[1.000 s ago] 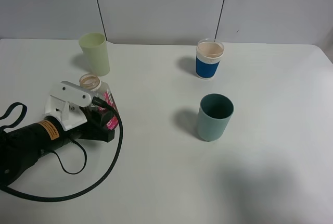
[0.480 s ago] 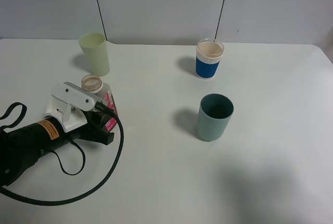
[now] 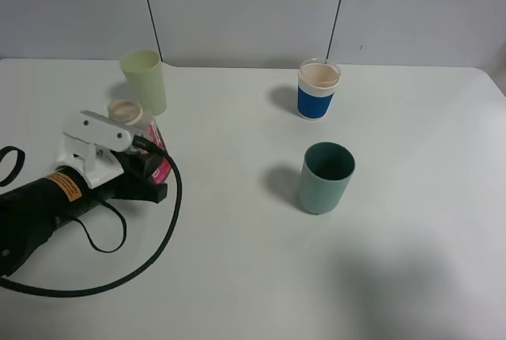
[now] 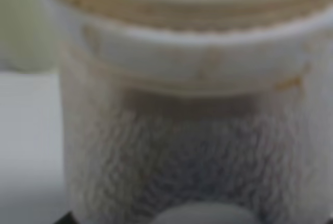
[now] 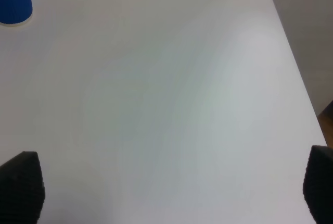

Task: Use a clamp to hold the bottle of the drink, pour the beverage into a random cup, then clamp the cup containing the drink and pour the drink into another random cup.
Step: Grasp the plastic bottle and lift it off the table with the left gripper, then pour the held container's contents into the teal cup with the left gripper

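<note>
My left gripper (image 3: 142, 168) is shut on the bottle (image 3: 124, 110), a small translucent bottle with a pink label and an open wide neck. It sits at the left of the table, just in front of a pale yellow-green tumbler. The left wrist view is filled by the blurred bottle (image 4: 187, 130), with brownish streaks round its neck; I cannot make out the beverage itself. The teal cup (image 3: 326, 177) stands upright right of centre, its inside dark. The blue-banded cup (image 3: 319, 88) stands behind it. My right gripper (image 5: 170, 187) is open over bare table, out of the high view.
The pale yellow-green tumbler (image 3: 144, 81) stands at the back left, close behind the bottle's neck. A black cable (image 3: 162, 229) loops over the table from the left arm. The blue-banded cup (image 5: 13, 0) shows in the right wrist view, and the table's edge (image 5: 302, 88) runs along one side.
The left gripper has moved left and towards the back with the bottle in it, so the neck now sits closer to the pale tumbler. The cups have not moved.
</note>
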Robot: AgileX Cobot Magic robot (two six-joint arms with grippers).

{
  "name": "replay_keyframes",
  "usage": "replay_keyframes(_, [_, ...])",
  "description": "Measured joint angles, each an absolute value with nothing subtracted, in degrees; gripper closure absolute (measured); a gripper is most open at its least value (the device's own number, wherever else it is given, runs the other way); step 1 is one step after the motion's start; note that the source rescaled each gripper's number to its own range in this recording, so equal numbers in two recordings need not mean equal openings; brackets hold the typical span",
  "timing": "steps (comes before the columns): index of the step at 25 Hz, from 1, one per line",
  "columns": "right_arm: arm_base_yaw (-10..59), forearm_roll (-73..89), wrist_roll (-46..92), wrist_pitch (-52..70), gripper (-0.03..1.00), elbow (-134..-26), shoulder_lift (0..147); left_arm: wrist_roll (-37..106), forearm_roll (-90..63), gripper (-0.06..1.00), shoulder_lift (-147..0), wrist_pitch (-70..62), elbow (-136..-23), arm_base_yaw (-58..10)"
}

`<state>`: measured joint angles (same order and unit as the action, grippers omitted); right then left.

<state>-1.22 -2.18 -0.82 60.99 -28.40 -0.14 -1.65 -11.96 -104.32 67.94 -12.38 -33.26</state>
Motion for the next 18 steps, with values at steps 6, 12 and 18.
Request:
replay_keyframes(6, [-1.22,-2.18,-0.82,60.99,-0.03,-28.40,-0.14,5.41,-20.11,0.93,-94.98,61.04,-12.33,-33.26])
replay_keyframes(12, [-1.22,-2.18,-0.82,60.99,-0.03,-28.40,-0.14,14.44,-28.77,0.93,-86.58,50.01,-13.82,-33.26])
replay_keyframes(18, [-1.22,-2.18,-0.82,60.99,-0.03,-28.40,-0.14,33.54,-42.60,0.93,-80.41,37.65,-20.83,-33.26])
